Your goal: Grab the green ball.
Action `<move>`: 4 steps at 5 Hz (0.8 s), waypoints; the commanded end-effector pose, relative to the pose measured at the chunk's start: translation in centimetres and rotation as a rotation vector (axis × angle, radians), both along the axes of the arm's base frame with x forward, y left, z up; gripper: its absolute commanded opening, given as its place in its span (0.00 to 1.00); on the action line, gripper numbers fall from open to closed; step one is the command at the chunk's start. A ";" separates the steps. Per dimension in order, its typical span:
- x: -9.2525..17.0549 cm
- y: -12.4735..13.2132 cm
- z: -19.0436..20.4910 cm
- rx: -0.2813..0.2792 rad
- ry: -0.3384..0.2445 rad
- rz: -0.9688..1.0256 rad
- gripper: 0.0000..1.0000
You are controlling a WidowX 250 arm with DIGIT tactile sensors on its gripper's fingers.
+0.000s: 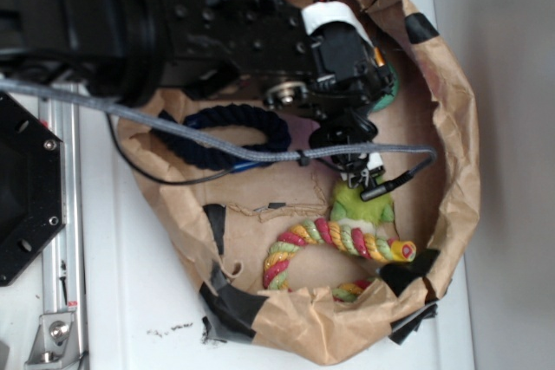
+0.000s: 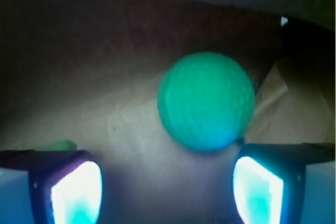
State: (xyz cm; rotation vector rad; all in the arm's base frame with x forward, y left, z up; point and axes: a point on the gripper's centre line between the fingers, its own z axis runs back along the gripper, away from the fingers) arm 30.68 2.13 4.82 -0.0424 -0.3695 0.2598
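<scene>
The green ball (image 2: pixel 206 100) is a teal, finely dimpled sphere lying on brown paper. In the wrist view it sits just beyond my fingertips, a little right of centre, its lower edge close to the right finger (image 2: pixel 260 190). My gripper (image 2: pixel 168 182) is open, and only bare paper lies between the two glowing pads. From the exterior view only a teal sliver of the ball (image 1: pixel 392 88) peeks out beside the black gripper (image 1: pixel 351 127), which hangs over the right half of the paper basin.
A crumpled brown paper basin (image 1: pixel 455 153) with black tape rings the area. A lime-green plush toy (image 1: pixel 360 205) on a multicoloured rope (image 1: pixel 334 240) lies just below the gripper. A dark blue rope ring (image 1: pixel 225 132) lies left. A grey cable (image 1: pixel 173 127) crosses.
</scene>
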 end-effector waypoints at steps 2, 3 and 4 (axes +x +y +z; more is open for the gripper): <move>1.6 2.3 2.0 0.107 -0.013 0.050 1.00; 1.4 2.8 1.8 0.099 0.025 0.102 1.00; 1.6 2.6 1.7 0.096 0.018 0.098 1.00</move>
